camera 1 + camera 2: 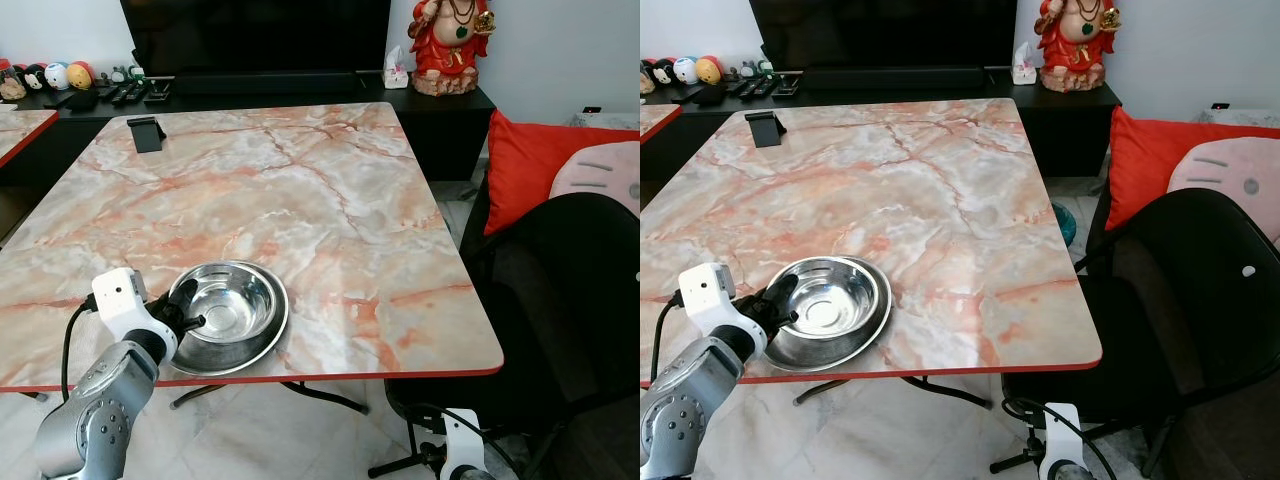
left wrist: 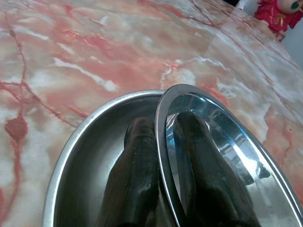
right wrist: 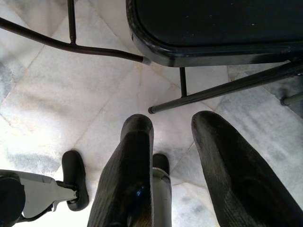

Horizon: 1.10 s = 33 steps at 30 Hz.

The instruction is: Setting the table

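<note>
Below: left hand (image 1: 186, 312) at the near edge of the marble counter (image 1: 300, 190), clamped on the rim of a steel bowl (image 1: 232, 300), one finger (image 2: 135, 184) outside the rim, the other (image 2: 208, 179) inside. Bowl nested in a wider steel plate (image 1: 268, 345), both just ahead of the hand and close to the counter's red front edge. Well beyond the hand, at the far left corner of the counter, a small black stand (image 1: 146, 133). Farther still, a dark cabinet (image 1: 440, 110) with a red figurine (image 1: 452, 45) and a row of small toys (image 1: 45, 76). Right hand (image 3: 173, 165) hanging low beside a black chair (image 1: 570, 300), fingers held apart, nothing between them, pointing at the tiled floor (image 3: 57, 94). Behind the chair, a red cushion (image 1: 525, 165).
</note>
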Available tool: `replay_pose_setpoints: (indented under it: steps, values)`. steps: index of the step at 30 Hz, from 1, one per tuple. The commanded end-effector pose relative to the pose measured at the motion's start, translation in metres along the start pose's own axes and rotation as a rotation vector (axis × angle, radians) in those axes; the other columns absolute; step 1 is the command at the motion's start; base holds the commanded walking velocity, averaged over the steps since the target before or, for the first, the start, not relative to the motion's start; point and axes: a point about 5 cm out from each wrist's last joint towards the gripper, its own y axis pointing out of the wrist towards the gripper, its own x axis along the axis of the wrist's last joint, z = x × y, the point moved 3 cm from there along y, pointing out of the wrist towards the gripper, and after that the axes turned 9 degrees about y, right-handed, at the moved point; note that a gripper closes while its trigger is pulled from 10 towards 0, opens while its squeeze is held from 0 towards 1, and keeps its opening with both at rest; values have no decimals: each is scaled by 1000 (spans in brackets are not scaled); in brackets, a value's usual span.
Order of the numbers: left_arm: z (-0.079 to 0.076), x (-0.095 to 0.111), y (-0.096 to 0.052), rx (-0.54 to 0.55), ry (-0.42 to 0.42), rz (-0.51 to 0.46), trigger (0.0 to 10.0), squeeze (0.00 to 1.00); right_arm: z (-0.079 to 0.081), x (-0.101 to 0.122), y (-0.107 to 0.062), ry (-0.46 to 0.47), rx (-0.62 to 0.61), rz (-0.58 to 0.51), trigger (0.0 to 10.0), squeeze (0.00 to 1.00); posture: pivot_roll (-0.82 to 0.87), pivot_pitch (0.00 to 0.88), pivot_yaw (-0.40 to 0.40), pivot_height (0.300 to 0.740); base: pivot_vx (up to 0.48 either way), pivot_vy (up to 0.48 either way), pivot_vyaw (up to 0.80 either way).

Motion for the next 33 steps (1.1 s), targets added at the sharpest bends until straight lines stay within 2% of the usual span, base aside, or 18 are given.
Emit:
replay_pose_setpoints:
  steps: [1,2,3,4,5,13,14,16,17,33]
  values:
    - [-2,0,2,-3,4,-3,10000,1000,1,1,0,9,0,0,10000,0,-25,0,38,707,0,0,0]
    - [-2,0,3,-2,6,-3,10000,1000,1,1,0,9,0,0,10000,0,-25,0,37,707,0,0,0]
    - [-2,0,3,2,8,-4,10000,227,1,1,0,10,0,0,10000,0,-25,0,37,707,0,0,0]
    - [-1,0,3,4,9,-5,10000,227,1,1,0,10,0,0,10000,0,-25,0,37,707,0,0,0]
    - [-1,1,3,5,9,-5,10000,0,1,1,0,10,0,0,10000,0,-25,0,37,707,0,0,0]
    - [2,2,2,14,18,-6,10000,0,1,1,0,7,1,1,10000,0,-23,0,34,707,0,0,0]
    - [3,2,2,13,19,-6,10000,678,1,1,0,7,0,2,10000,0,-23,0,34,707,0,0,0]
    - [3,2,2,13,20,-6,10000,678,1,1,0,6,0,2,10000,0,-23,0,34,707,0,0,0]
    - [3,2,2,13,20,-6,10000,1000,1,1,0,6,0,2,10000,0,-22,0,34,707,0,0,0]
    - [8,10,1,26,58,-25,10000,1000,1,1,0,3,3,4,10000,0,-18,0,32,707,0,0,0]
